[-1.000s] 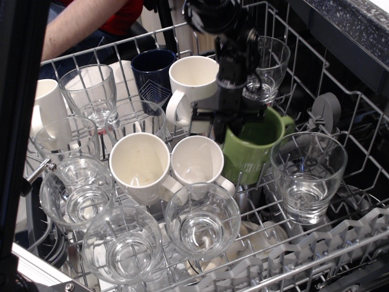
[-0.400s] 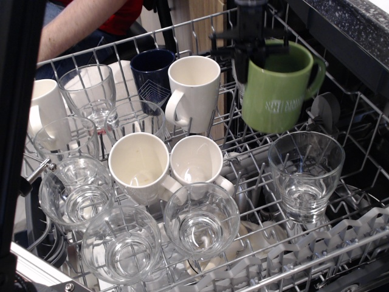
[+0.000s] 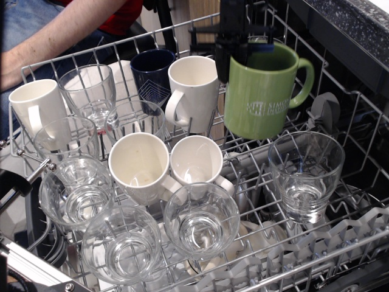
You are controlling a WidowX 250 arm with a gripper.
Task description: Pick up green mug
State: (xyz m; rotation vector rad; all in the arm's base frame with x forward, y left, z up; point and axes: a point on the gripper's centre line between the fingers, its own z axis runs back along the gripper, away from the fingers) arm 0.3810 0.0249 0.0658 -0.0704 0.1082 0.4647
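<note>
1. A wire dishwasher rack is being filled with cups and glasses, spreading out below and in front of the gripper.
2. The green mug is being held clear above the rack, directly under the gripper, slightly tilted, with its handle turned away to the right and white lettering facing the camera.
3. The gripper is being kept pinched on the green mug's near-left rim, one finger inside the cup and one outside.
4. A clear glass is being seen in the rack below and to the right of the gripper.
5. A white mug is being seen just left of the gripper, close to the green mug; contact between them cannot be told.
6. A dark blue mug is being seen further left, behind the white mug.
</note>
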